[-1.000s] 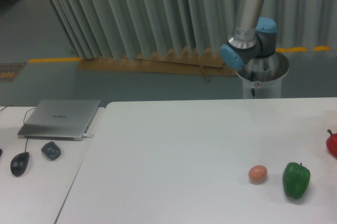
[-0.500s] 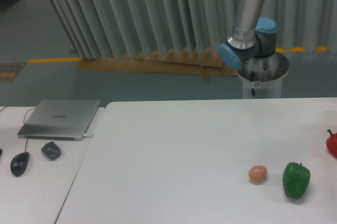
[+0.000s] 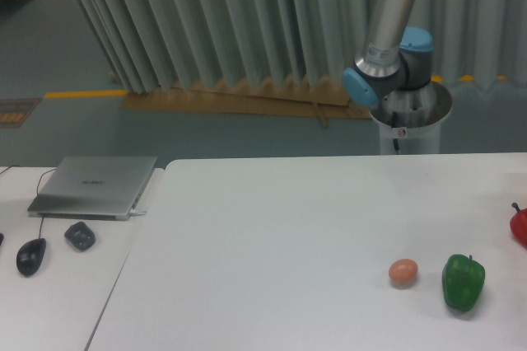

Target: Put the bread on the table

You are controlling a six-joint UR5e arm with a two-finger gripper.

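On my white worktop (image 3: 272, 244) sit one tan egg (image 3: 403, 272), one green pepper (image 3: 463, 283) just beside it, and one red thing (image 3: 520, 226) cut by the right edge. The side desk (image 3: 58, 285) holds one laptop (image 3: 95, 187), one mouse (image 3: 31, 256). My arm (image 3: 389, 30) rises upright behind; my claw and the bread are out of view.

White matte table (image 3: 272, 244), large, rectangular, level, bread out of view
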